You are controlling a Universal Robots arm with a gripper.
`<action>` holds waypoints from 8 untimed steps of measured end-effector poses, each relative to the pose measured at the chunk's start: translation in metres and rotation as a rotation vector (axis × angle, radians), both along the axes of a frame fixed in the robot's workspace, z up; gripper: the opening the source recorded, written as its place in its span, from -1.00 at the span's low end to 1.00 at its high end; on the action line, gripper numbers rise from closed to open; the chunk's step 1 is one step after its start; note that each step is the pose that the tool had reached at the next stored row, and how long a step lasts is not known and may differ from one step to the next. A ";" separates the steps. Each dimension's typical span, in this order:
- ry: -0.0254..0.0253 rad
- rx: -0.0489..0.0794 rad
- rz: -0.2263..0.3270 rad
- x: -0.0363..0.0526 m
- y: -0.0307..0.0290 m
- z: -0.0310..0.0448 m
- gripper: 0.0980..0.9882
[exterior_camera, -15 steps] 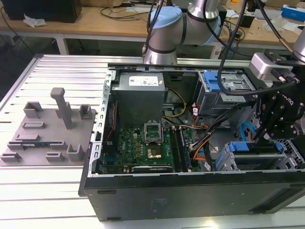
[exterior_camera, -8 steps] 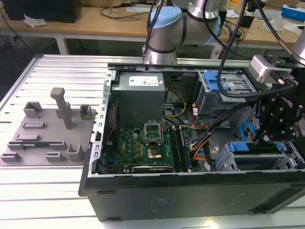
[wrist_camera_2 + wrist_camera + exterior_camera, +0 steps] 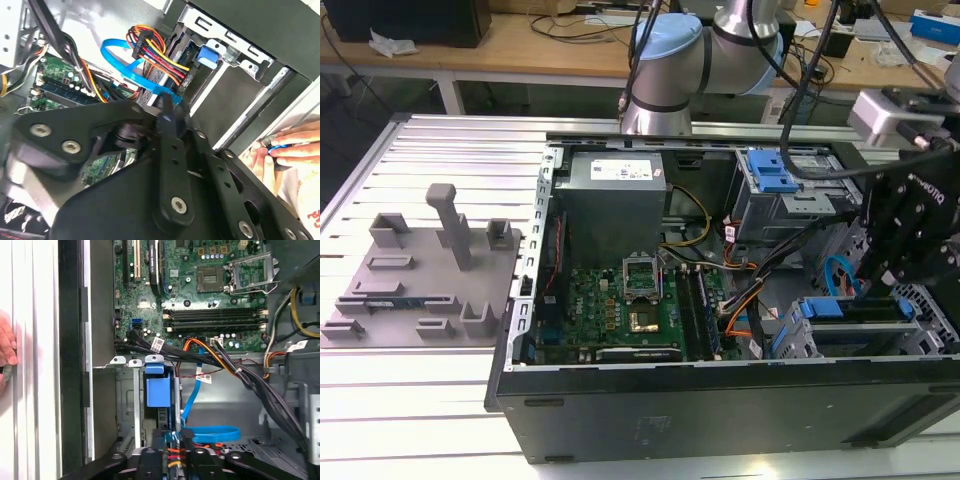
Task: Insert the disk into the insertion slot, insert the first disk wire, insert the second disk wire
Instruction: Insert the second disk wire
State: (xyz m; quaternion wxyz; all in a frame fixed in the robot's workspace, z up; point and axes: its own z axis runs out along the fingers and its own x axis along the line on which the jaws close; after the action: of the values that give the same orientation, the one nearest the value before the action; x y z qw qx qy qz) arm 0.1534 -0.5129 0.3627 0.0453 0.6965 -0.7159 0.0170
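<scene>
The disk (image 3: 835,308), in its bright blue carrier, sits inside the insertion slot (image 3: 920,335), a grey perforated cage at the case's corner on the exterior view's right. Both wrist views show the carrier (image 3: 157,392) (image 3: 206,56) in the cage (image 3: 127,405). A bundle of red, orange and yellow wires (image 3: 155,50) runs to the disk's end. A blue flat wire (image 3: 212,432) loops round to a black connector at my fingertips. My gripper (image 3: 878,290) (image 3: 167,107) (image 3: 177,437) hangs right over the disk's end, closing on that connector.
A taller grey cage with a blue latch (image 3: 775,180) stands behind the slot. The motherboard (image 3: 620,300) and black cable bundles (image 3: 240,375) lie close by. A person's hand (image 3: 285,150) rests just outside the case wall. A grey fixture plate (image 3: 420,270) lies on the table.
</scene>
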 end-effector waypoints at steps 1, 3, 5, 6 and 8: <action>-0.0002 -0.001 0.000 0.0000 0.0017 0.0026 -0.89; -0.0001 -0.003 -0.001 0.0000 0.0035 0.0031 -0.98; -0.0002 -0.004 -0.001 0.0000 0.0035 0.0031 -0.98; -0.0002 -0.004 -0.001 0.0000 0.0035 0.0032 -0.98; -0.0001 -0.004 -0.001 0.0000 0.0036 0.0031 -0.98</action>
State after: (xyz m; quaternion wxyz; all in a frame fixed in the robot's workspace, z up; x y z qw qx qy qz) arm 0.1534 -0.5093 0.3658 0.0467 0.6962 -0.7161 0.0185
